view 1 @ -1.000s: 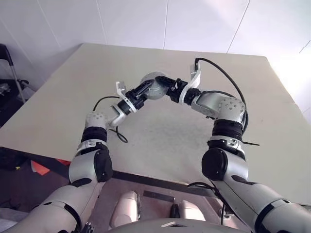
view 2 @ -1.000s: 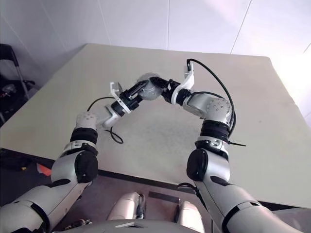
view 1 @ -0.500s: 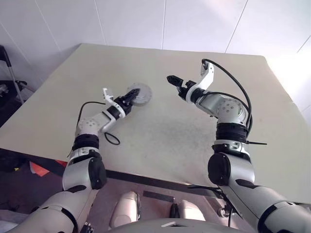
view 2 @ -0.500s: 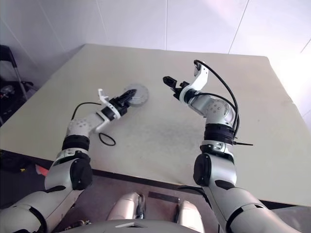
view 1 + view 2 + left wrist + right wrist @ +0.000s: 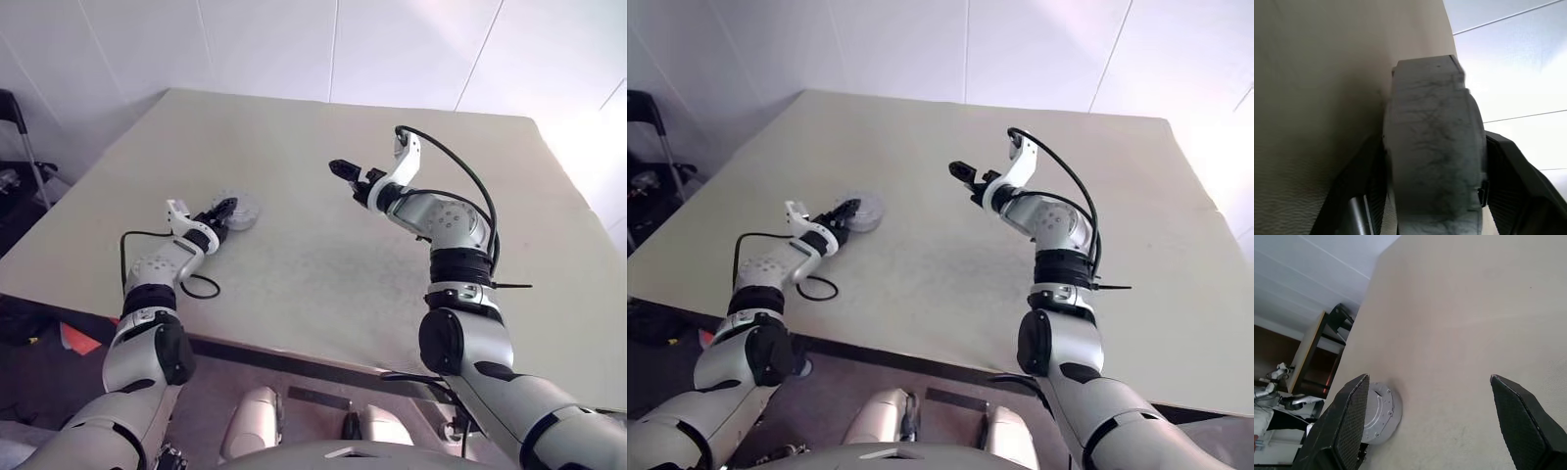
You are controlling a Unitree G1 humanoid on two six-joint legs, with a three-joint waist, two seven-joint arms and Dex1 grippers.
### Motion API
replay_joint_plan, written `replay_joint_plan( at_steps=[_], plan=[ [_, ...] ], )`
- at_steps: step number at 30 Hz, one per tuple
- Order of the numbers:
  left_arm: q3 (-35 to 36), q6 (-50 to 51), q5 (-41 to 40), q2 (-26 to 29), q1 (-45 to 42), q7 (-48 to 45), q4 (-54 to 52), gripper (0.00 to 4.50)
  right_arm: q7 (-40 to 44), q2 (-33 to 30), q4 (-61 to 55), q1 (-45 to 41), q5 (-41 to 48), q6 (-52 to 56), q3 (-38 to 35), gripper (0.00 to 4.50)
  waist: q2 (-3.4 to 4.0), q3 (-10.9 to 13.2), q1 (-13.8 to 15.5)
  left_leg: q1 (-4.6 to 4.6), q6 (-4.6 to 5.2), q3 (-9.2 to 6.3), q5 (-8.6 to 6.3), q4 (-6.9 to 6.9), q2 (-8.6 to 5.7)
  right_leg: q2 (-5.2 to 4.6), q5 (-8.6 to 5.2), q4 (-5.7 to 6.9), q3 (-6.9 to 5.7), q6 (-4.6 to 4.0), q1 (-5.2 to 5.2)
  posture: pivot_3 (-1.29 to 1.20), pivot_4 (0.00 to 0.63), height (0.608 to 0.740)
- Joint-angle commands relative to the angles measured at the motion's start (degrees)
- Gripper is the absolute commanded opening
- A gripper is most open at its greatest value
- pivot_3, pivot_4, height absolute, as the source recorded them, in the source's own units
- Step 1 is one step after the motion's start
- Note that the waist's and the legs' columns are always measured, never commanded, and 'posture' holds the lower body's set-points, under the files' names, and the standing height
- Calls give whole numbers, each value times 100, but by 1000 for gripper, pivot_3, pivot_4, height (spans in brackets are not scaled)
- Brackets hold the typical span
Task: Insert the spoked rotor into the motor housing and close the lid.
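A beige table [image 5: 323, 264] is being used as the work surface, and it is being viewed from above, over both arms.

Nearest, toward the table's left side, the lid [image 5: 242, 210], a round grey disc with a ribbed face, is being held by the left gripper [image 5: 223, 211]. In the left wrist view the disc is being seen edge-on, and it is being bracketed closely on both sides by the black fingers [image 5: 1508, 166]. It is being kept low, at or just above the table top; which of the two cannot be told. A placement low and off to the side is probably being chosen so that the piece can be set down well apart from the other arm.

The grey body is looking thicker than a bare cover, so the motor housing and the spoked rotor are possibly being enclosed beneath it. Neither can be made out, so this is being offered as a judgement only.

Farther back, near the table's middle, the right gripper [image 5: 345, 170] is being held in the air with its jaws spread wide and nothing between them. It is being pointed toward the disc, presumably to be kept clear of the left arm while the disc is being watched.

Farthest, the table is being backed by a white panelled wall [image 5: 392, 49].
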Motion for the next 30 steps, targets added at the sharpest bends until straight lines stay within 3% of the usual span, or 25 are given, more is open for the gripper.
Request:
replay_joint_plan(
  at_steps=[1,5,11,15,19,23,30],
  plan=[
    [130,-692,259,537,-94,187,271,3752,65,-27,39,-208,36,-49,20,4457,-2,-2,-51,18,-4,1,2,-5,0,0,0,1,3,-1,9,0,0,740],
    [200,-1146,394,1171,-216,167,716,3752,116,-36,145,-237,42,57,65,4457,-3,-1,-182,69,-39,3,23,-41,13,15,0,-1,8,-4,33,0,0,740],
    [-49,-1572,798,1799,-444,-106,991,3752,328,-88,163,-238,-187,-114,314,4457,-3,-1,-63,62,-53,-2,28,-50,53,60,0,-5,8,-23,26,0,0,740],
    [-1016,-2316,1474,1436,-248,-938,-190,3752,904,-501,-709,315,-1578,-1744,1659,4457,-11,0,103,50,-52,0,27,-46,49,53,1,-11,7,-23,25,0,0,740],
    [-1932,-2442,1852,1108,44,-1482,-1688,3752,1749,-1328,-956,698,-2485,-2503,2597,4457,-27,2,176,39,-51,0,26,-33,45,48,11,-17,7,-10,27,0,0,740],
    [-3016,-2381,2375,1049,432,-2051,-2940,3752,2908,-2101,-1190,997,-2441,-2696,2707,4457,-29,4,169,40,-49,0,25,-25,46,48,12,-16,8,-15,34,0,0,740],
    [-4067,-2335,2793,914,1029,-2891,-3304,3752,4321,-3056,-1358,1709,-2524,-2989,2767,4457,-16,-3,52,61,-30,3,17,-21,63,66,9,-10,14,-35,39,0,0,740]
  ],
)
